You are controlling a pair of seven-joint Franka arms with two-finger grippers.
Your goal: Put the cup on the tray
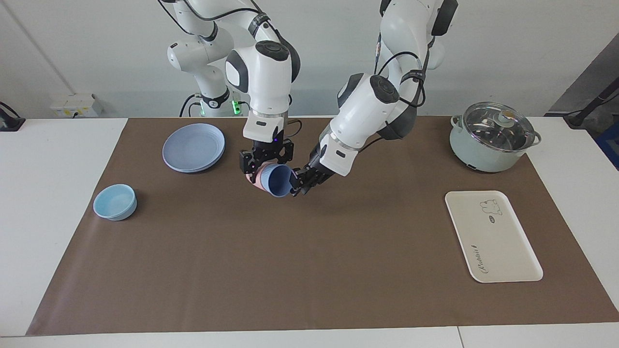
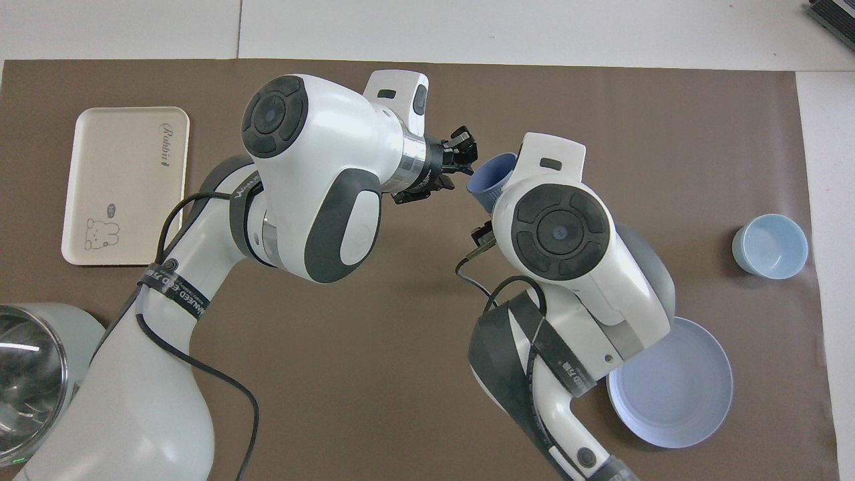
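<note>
Cup handoff in midair over the middle of the tabletop. Our right pincer is clamped on the pink tumbler with the blue one nested in it, mouth tipped toward the left pincer, which is at the rim; we can't tell if it's pinching yet. Risk: both tumblers come away together, or the blue one slips. Tray sits well apart, at the left arm's end.

Both arms are glossy white rounded shells with dark grey joint caps and black bands lettered in white, each ending in a silver wrist ring and a black skeletal two-finger hand, left and right, with thin black cables looping alongside.
</note>
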